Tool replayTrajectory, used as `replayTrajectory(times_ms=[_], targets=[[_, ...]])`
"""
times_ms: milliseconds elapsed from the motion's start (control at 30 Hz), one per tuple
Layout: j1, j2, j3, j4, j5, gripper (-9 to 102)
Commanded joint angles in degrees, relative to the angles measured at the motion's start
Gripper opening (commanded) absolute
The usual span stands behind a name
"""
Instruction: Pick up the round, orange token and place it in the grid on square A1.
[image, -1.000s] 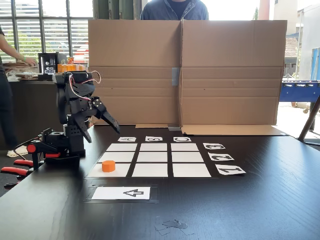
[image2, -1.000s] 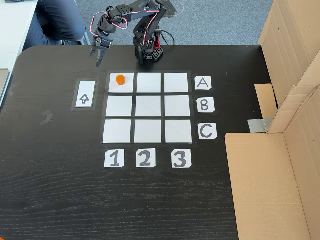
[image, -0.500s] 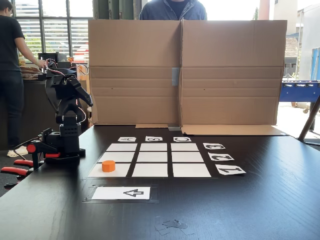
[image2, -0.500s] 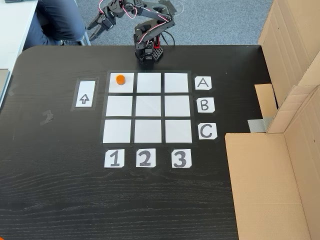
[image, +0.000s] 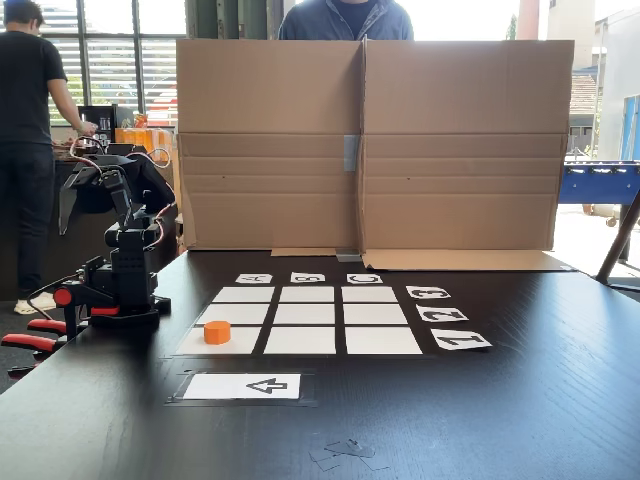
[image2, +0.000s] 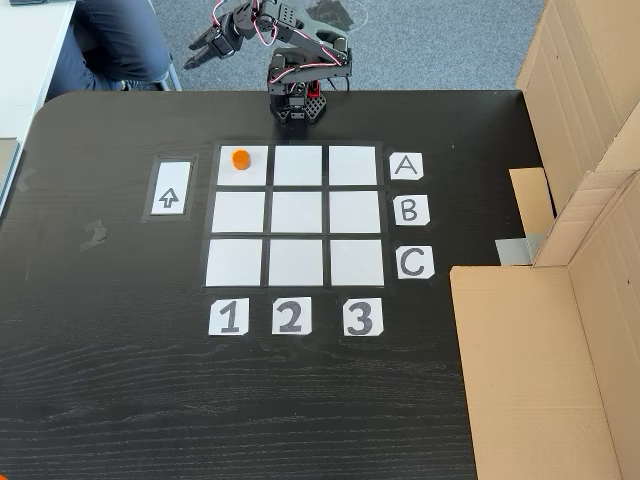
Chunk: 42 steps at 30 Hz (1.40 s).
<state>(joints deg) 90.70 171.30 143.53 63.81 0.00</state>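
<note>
Token (image2: 240, 158) sits on square A1 (image2: 243, 166), the far-left corner of the grid (image2: 296, 213) in the top-down fixed view. Gripper (image2: 203, 46) hangs off the table's far edge, fingers slightly spread, holding nothing. Placement looks done; the next move is probably just parking the arm.

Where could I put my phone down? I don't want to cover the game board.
Bare tabletop lies below the number labels and left of the arrow card. The token sits on the grid; cardboard crowds the right.
</note>
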Motion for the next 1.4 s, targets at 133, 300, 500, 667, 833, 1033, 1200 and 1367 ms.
replayTrajectory(times_ms=[133, 300, 500, 667, 833, 1033, 1200, 1367], targets=[[3.1, 5.4, 7.9, -0.5, -0.2, 19], [4.0, 8.8, 13.3, -0.6, -0.2, 12], [4.8, 9.8, 17.4, -0.6, -1.6, -1], [5.6, 12.9, 21.4, -0.5, -1.7, -1], [5.8, 14.2, 24.3, -0.5, -1.7, -1], [6.1, 16.3, 29.0, -0.6, -1.7, -1], [6.1, 18.7, 30.8, 0.1, -1.7, -1], [6.2, 19.1, 31.2, 0.1, -1.7, -1]])
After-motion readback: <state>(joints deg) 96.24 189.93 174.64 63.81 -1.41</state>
